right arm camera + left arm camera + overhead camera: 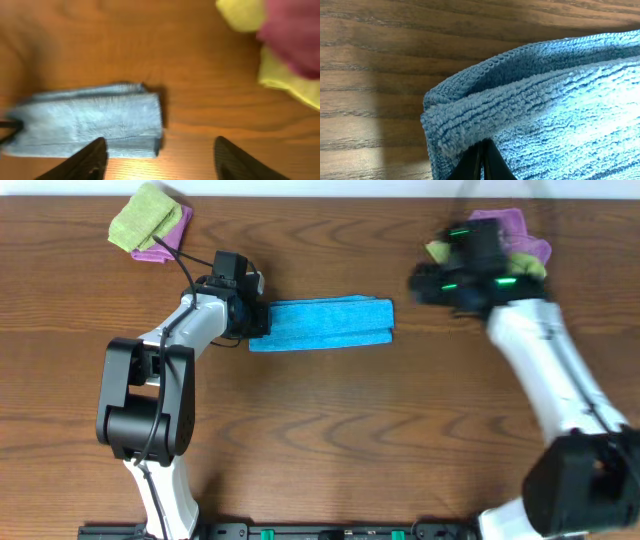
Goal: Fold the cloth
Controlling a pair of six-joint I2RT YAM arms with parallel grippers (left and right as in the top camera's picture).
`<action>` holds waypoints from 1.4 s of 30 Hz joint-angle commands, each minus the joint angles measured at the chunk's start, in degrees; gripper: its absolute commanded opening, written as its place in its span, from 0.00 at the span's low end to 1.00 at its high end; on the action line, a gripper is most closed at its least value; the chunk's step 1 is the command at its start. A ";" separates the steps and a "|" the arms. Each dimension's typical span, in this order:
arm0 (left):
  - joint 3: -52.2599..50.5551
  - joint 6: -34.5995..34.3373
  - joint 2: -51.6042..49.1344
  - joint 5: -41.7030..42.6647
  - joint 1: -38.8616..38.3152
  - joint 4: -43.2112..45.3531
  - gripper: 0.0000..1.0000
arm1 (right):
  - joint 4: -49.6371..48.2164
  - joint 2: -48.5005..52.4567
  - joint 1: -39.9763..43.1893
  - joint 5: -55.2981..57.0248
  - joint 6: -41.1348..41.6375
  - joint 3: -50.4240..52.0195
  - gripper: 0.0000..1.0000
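- The cloth (pixel 325 325) lies flat on the table (pixel 330 440) as a long, narrow strip of stacked layers, its long side running left to right.
- The left gripper (pixel 252 318) sits at the cloth's left end. In its wrist view the jaws are pressed together and appear to pinch the edge of the layers there.
- The right gripper (pixel 161 144) hangs beyond the cloth's right end, apart from it. Its jaws are wide apart and hold nothing, and it is blurred in the overhead view.
- 2 spare piles lie well away from the cloth. A lime-green rag (pixel 140 218) on a purple rag (pixel 172 238) sits past its far-left corner, and a second pile (pixel 520 235) sits past its far-right corner, just beside the right gripper.
- Risk: if the left jaws hold only 1 layer, carrying that end across would peel the stack open instead of halving the strip.
- Risk: with just 1 end held, the soft strip could drag or skew, so the edges would land uneven.
- Risk: the right gripper could snag the second pile rather than the cloth.
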State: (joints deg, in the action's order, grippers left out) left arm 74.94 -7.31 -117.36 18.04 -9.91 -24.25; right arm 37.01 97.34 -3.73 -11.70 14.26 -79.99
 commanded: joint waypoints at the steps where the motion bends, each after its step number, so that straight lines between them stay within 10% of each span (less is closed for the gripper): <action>1: -2.82 0.07 -3.28 -0.61 -0.24 -1.95 0.06 | -0.59 3.72 8.96 -25.73 -4.33 2.29 0.72; 9: -2.82 0.02 -3.28 -0.37 -0.24 -1.88 0.06 | -0.85 15.50 5.01 -38.27 -5.14 2.89 0.87; 42: -2.82 0.50 -3.28 -0.46 -0.24 -1.97 0.06 | -10.51 26.58 -1.68 -24.06 3.98 2.89 0.70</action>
State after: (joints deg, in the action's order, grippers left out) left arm 74.91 -7.29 -117.38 18.09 -9.87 -24.21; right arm 26.55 121.27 -4.73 -39.83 16.88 -77.54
